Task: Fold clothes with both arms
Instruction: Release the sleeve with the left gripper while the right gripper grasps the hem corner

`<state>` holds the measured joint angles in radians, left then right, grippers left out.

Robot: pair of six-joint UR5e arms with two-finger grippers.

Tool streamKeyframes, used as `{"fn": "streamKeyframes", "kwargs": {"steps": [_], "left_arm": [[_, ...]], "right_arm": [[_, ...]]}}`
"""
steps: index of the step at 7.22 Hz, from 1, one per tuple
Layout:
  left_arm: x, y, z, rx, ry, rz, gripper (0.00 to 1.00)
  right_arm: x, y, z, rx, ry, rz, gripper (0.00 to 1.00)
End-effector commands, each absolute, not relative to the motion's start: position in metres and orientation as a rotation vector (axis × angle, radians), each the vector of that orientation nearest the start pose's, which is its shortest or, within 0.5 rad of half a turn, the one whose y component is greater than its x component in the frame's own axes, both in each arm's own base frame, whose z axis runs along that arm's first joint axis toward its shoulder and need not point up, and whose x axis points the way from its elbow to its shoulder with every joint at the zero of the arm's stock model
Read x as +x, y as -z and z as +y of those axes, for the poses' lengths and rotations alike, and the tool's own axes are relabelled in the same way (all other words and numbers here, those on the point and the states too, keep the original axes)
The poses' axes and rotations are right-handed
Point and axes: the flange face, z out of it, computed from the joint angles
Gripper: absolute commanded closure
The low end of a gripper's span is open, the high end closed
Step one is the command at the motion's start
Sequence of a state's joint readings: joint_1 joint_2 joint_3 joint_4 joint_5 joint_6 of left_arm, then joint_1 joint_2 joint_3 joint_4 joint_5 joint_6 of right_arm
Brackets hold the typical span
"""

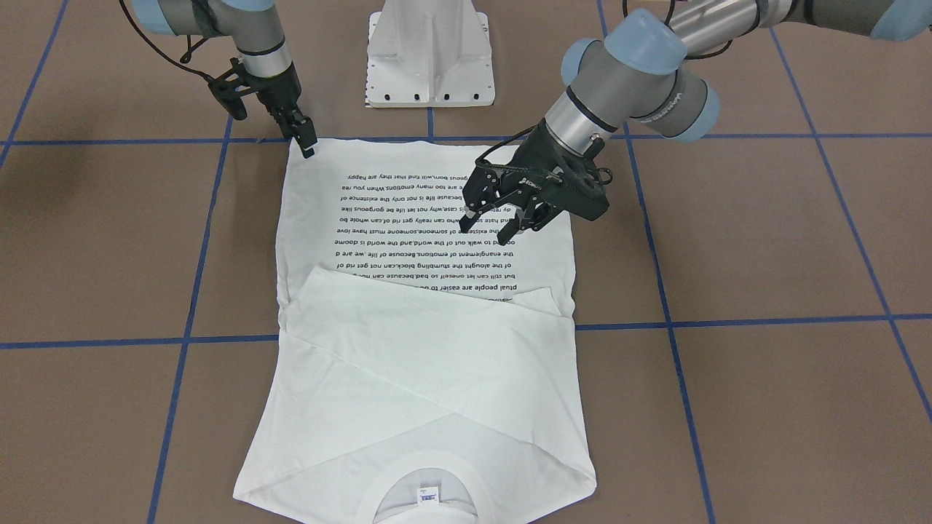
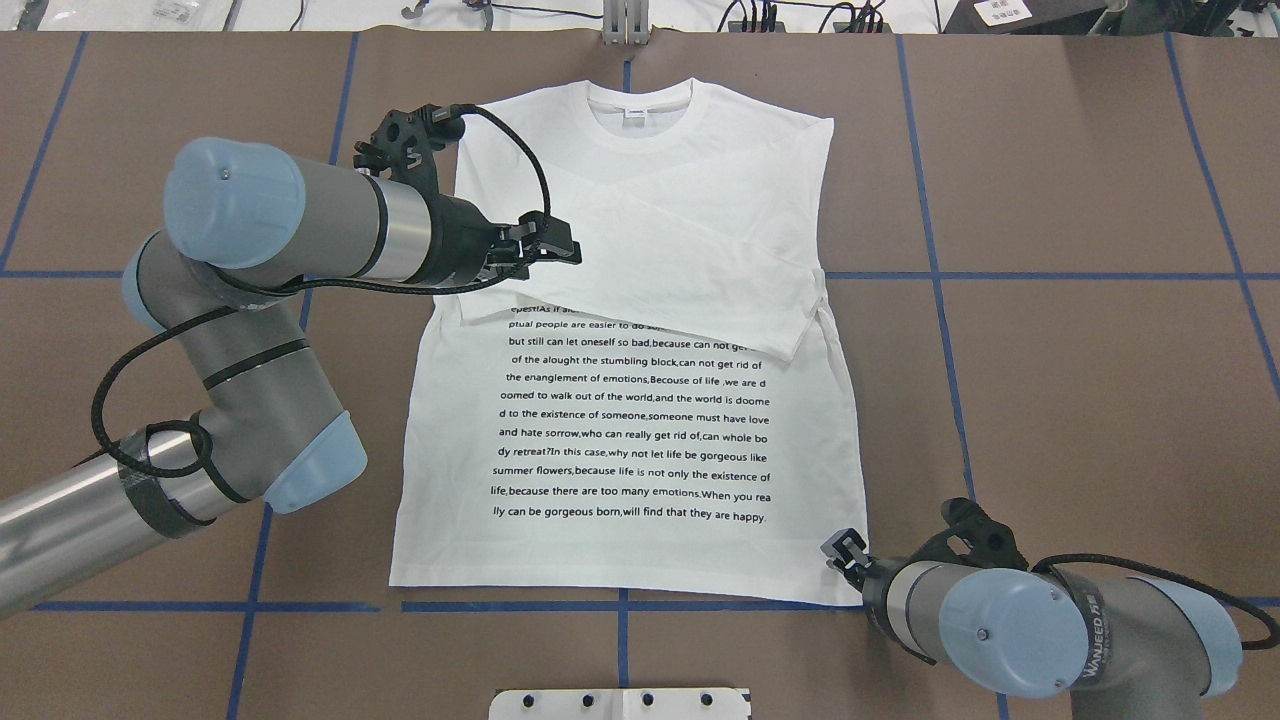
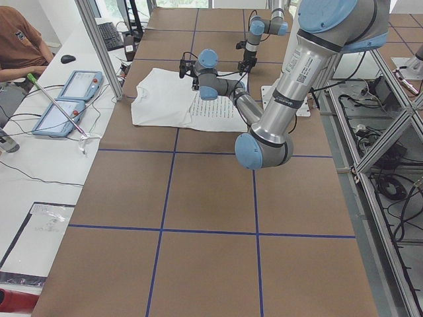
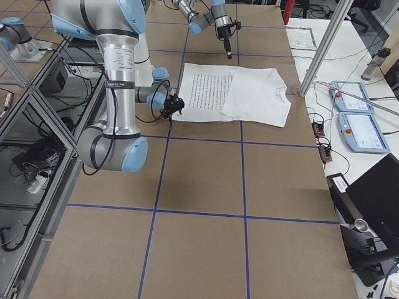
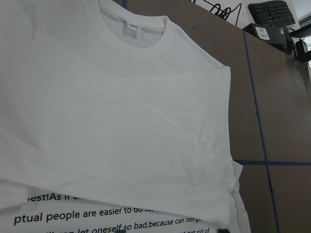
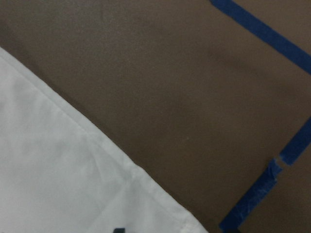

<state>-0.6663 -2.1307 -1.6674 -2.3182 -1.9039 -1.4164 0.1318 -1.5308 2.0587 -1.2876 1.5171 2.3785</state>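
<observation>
The white long-sleeved T-shirt [image 1: 437, 364] [image 2: 640, 420] lies flat, printed text up, with both sleeves folded across the chest. Its neck label [image 2: 634, 113] is at the far end from the robot. My left gripper [image 1: 486, 229] [image 2: 570, 250] hovers open and empty above the shirt's left side, by the folded sleeve. The left wrist view shows the collar and crossed sleeves [image 5: 121, 121]. My right gripper [image 1: 307, 145] [image 2: 843, 550] is low at the hem's right corner; its fingers look open, and the right wrist view shows only the hem edge [image 6: 58, 184] and the table.
The white pedestal base [image 1: 429, 65] stands just behind the hem. Blue tape lines [image 2: 930, 275] cross the brown table. A person [image 3: 20, 46] sits at a side bench with two tablets [image 3: 69, 99]. Aluminium frame posts [image 4: 324, 50] stand along that side.
</observation>
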Motion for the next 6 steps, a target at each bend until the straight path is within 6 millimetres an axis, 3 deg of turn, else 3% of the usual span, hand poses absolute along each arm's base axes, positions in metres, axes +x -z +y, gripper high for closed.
{"fn": "streamKeyframes", "kwargs": {"steps": [1, 4, 5, 6], "left_arm": [[0.447, -0.201, -0.478, 0.298, 0.191, 1.384, 0.28], [0.445, -0.206, -0.478, 0.29, 0.2, 1.378, 0.26], [0.436, -0.25, -0.464, 0.209, 0.274, 1.342, 0.25], [0.436, -0.261, -0.423, 0.1, 0.322, 1.357, 0.25]], "right_arm": [[-0.472, -0.38, -0.201, -0.249, -0.898, -0.814, 1.0], [-0.467, -0.375, -0.195, -0.258, -0.887, -0.821, 1.0], [-0.465, -0.375, -0.194, -0.258, -0.887, -0.821, 1.0], [-0.464, -0.375, -0.196, -0.257, -0.889, -0.821, 1.0]]}}
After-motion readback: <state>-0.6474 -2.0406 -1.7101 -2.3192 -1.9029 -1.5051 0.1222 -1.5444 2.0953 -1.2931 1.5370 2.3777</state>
